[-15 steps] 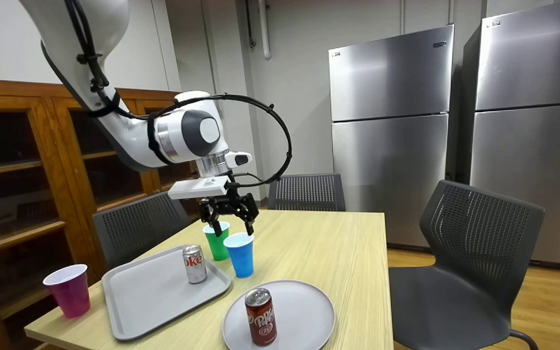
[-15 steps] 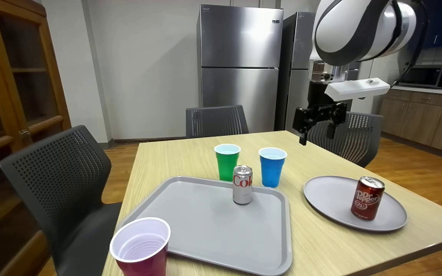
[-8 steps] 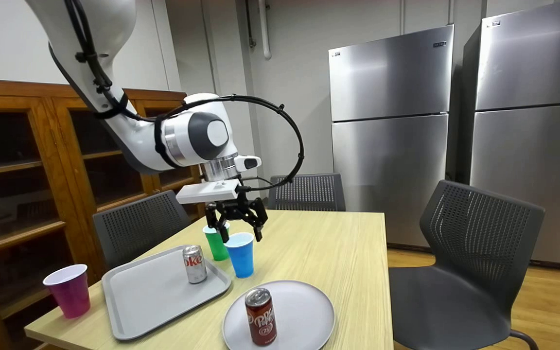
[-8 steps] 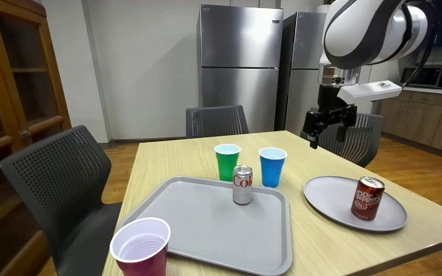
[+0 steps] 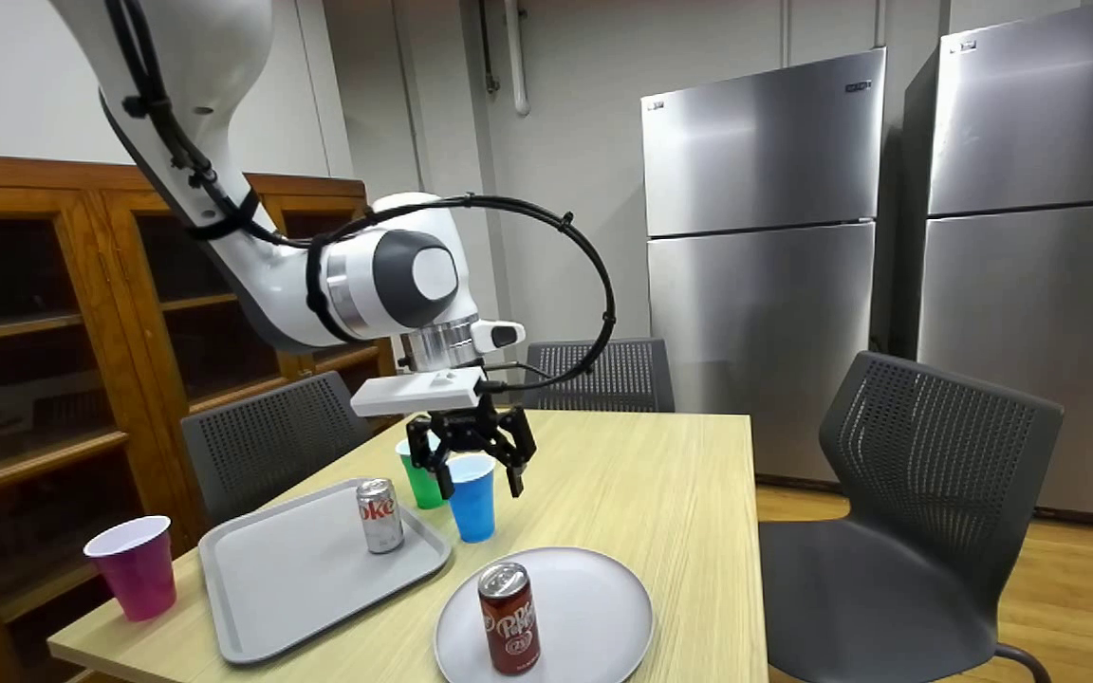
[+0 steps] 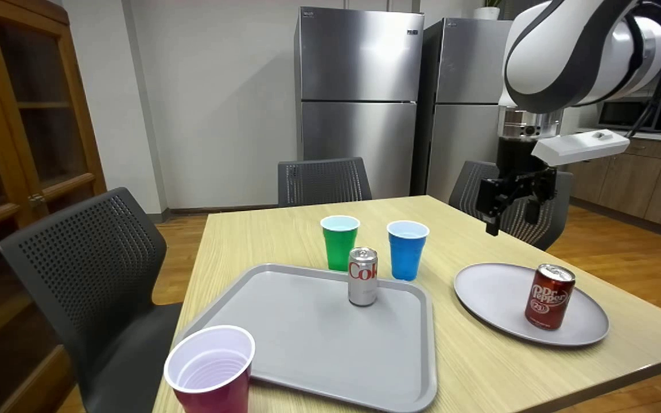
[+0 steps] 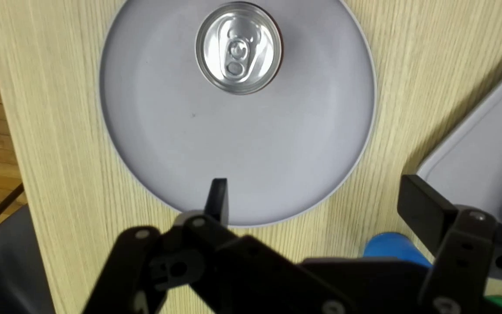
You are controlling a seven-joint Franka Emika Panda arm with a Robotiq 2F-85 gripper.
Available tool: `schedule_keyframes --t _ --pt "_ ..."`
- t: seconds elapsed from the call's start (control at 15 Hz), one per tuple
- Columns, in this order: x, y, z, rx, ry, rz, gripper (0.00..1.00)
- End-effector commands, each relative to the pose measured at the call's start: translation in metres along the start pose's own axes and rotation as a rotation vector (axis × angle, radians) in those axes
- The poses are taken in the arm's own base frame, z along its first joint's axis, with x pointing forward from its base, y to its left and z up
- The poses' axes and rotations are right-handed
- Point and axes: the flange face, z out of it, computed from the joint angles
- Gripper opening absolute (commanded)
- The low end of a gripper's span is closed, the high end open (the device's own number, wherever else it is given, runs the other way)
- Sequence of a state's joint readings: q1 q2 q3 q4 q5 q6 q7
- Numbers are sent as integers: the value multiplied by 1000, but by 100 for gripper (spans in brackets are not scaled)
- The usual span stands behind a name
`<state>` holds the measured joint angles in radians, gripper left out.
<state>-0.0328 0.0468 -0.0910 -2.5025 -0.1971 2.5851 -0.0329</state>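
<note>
Plainly, the red can stands vertical, top upward, the empty tool spread wide.

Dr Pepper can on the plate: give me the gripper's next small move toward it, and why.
I'd probably shift the open gripper level toward the Dr Pepper can before any lowering: the fingers hold nothing, and in the wrist view the can shows near the top edge, not between them.

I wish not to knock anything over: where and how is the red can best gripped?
Take the red can by its upper wall, probably from above, with the open gripper straddling it: it stands upright on the plate, lid up, and its round wall offers opposite sides to press.
</note>
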Motion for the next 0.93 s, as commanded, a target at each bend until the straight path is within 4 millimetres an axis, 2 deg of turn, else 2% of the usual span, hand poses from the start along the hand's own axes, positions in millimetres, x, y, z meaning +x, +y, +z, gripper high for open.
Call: schedule_keyframes --t 0.0,0.53,0.87 --pt "-19 10 -2 -11 -5 -38 100" --pt "-41 28 18 -26 -51 -67 100" --pt "-50 29 29 -10 -46 -81 100"
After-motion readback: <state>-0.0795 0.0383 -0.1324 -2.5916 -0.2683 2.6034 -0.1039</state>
